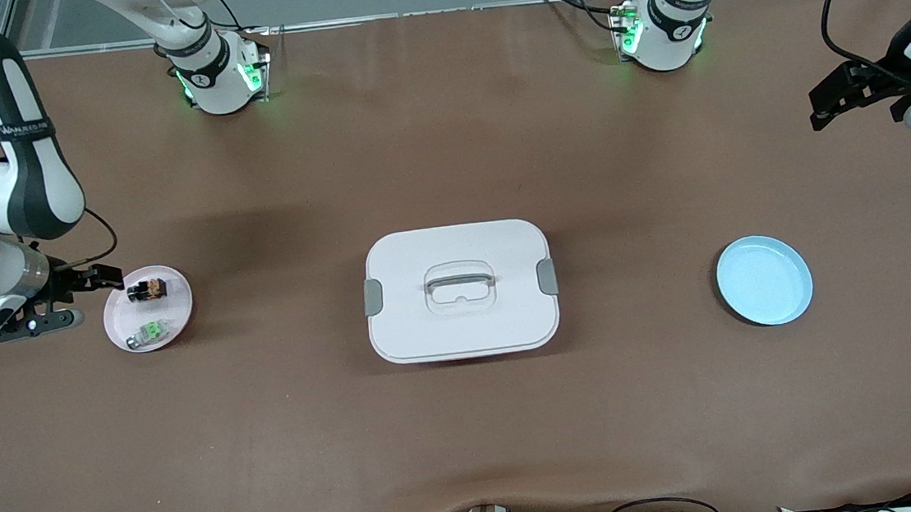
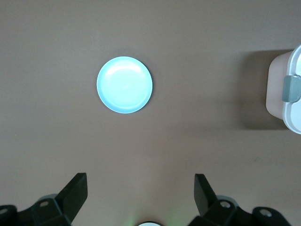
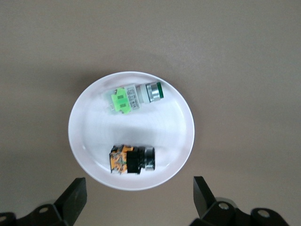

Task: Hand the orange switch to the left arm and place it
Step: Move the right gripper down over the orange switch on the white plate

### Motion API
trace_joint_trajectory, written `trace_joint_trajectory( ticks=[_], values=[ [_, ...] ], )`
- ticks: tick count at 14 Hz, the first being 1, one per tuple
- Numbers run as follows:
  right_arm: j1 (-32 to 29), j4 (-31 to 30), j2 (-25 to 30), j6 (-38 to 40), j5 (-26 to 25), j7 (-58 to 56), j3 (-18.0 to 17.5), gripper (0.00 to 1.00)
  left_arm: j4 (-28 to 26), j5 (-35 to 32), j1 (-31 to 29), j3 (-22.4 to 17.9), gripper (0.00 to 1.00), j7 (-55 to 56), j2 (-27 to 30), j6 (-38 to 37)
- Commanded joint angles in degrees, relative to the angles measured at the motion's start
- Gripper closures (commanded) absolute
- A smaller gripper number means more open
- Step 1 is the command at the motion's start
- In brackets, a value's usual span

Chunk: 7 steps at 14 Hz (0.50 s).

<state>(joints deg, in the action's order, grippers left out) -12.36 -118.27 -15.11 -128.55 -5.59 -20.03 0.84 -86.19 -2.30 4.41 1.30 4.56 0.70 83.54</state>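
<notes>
The orange switch (image 1: 147, 289) lies on a small pink plate (image 1: 119, 317) toward the right arm's end of the table, beside a green-and-silver component (image 1: 149, 333). My right gripper (image 1: 82, 299) is open and empty, over the table just off that plate's edge. In the right wrist view the switch (image 3: 130, 159) lies on the plate (image 3: 89, 134) close to my open right gripper (image 3: 139, 188). My left gripper (image 1: 822, 107) is open and empty, up over the left arm's end of the table. It also shows in the left wrist view (image 2: 140, 183).
The white box (image 1: 462, 325) with grey clasps stands at the middle of the table, between the two plates. A blue plate (image 1: 763, 280) lies toward the left arm's end; the left wrist view shows it (image 2: 124, 84) and a corner of the box (image 2: 288, 99).
</notes>
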Motion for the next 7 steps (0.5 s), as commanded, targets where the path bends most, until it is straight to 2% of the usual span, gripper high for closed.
trace_joint_trajectory(
  ticks=[1,3,7],
  values=[
    [-1.52,-3.98,-0.88,-7.22,-0.39,-1.24,-0.67,0.00,-0.12,0.98,-0.46,0.11,0.00,-0.96,0.35,0.58],
    [-1.61,-6.00,-2.11,-12.23,-0.30,-1.24,-0.67,0.00,-0.12,1.07,-0.46,0.11,0.00,-0.96,0.53,0.58],
    [-1.61,-6.80,-4.22,-13.83,-0.30,-1.24,-0.67,0.00,-0.20,1.07,-0.46,0.11,0.00,-1.04,0.88,0.40]
  ],
)
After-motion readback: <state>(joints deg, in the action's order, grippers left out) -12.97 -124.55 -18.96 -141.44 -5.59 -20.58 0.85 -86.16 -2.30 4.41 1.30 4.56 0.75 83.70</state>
